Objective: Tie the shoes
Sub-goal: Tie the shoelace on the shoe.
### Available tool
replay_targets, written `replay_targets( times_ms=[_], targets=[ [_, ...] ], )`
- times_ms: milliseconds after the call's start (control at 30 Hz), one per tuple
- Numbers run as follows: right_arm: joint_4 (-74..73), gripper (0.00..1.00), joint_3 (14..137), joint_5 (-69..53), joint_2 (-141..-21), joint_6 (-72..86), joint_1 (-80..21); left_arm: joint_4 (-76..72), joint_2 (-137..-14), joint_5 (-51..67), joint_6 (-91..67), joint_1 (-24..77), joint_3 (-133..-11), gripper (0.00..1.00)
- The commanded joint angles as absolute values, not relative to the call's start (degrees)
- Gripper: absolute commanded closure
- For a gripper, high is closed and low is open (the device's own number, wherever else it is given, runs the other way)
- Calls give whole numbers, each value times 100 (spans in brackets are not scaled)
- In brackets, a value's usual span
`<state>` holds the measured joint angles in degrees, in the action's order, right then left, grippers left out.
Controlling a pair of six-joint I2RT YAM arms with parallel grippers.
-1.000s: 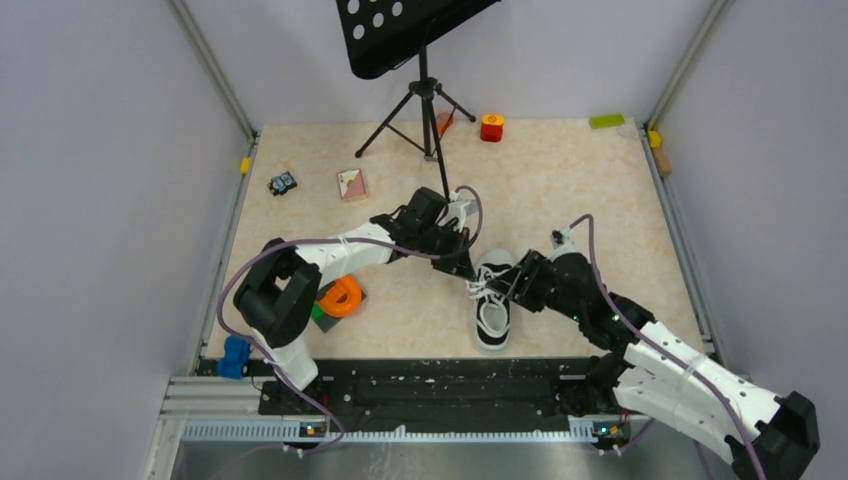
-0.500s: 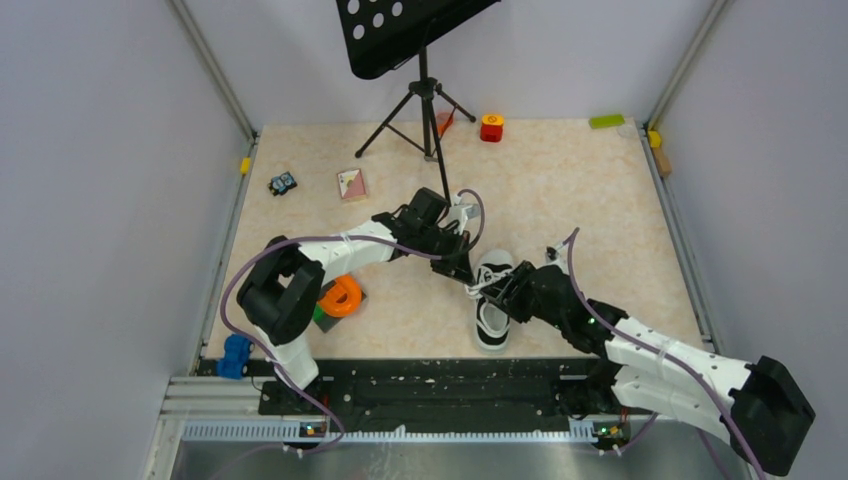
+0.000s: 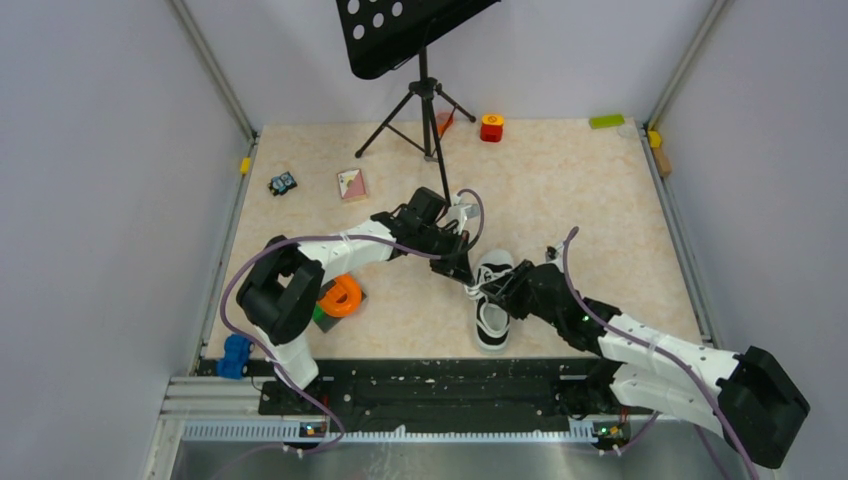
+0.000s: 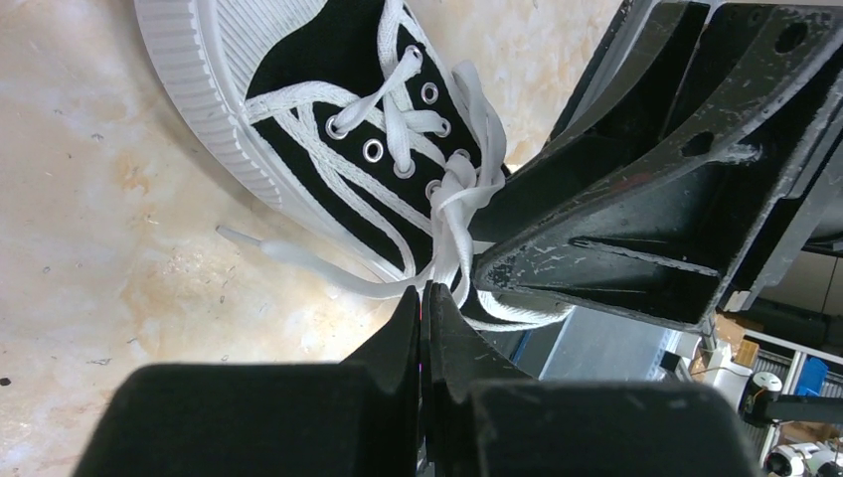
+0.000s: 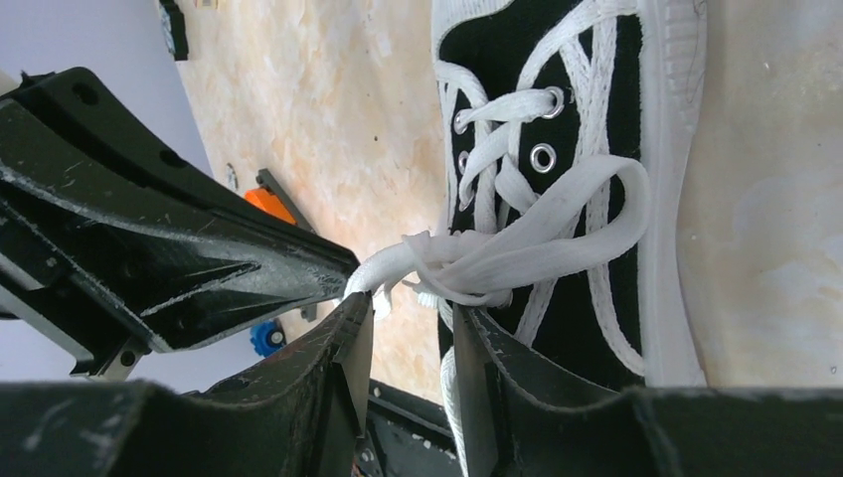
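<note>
A black canvas sneaker [image 3: 490, 318] sits on the mottled beige surface [image 3: 570, 180] towards the front edge, between two robot arms. The left tool [image 4: 428, 298] is clamped tight on a strand of the white laces [image 4: 449, 224] (just below the knot). The right tool [image 5: 408, 298] stands part-way apart, its fingers [image 5: 343, 338] straddling the bunched strands beside the eyelets.

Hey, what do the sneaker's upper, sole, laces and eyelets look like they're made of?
The upper looks like matte black canvas: a woven cloth with white stitching. The sole seems to be white rubber, judging by its moulded ribbed edge. The laces are flat white woven fabric, probably cotton or polyester; they bend softly. The eyelets look like shiny metal.
</note>
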<state>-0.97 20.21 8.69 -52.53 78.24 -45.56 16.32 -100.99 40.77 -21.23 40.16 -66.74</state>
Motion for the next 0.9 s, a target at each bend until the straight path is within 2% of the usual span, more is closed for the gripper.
replay_targets(
  times_ms=[0, 233, 367, 767, 867],
  targets=[
    [253, 65, 1928, 834, -5334, 7907, -4459, 1494, -10065, 4213, -2065, 3993, -6658, 100],
    [81, 85, 1790, 914, -5065, 7937, -4361, 1434, -10042, 4204, -2098, 3990, -6600, 100],
    [9, 100, 1643, 934, -4806, 7972, -4361, 1425, -10059, 4208, -2092, 3993, -6596, 100],
    [-211, 100, 1569, 760, -4287, 7948, -4386, 1279, -10116, 4203, -2214, 3990, -6554, 100],
    [-156, 71, 1706, 745, -4429, 7948, -4381, 1291, -10112, 4186, -2207, 3991, -6565, 100]
  ],
)
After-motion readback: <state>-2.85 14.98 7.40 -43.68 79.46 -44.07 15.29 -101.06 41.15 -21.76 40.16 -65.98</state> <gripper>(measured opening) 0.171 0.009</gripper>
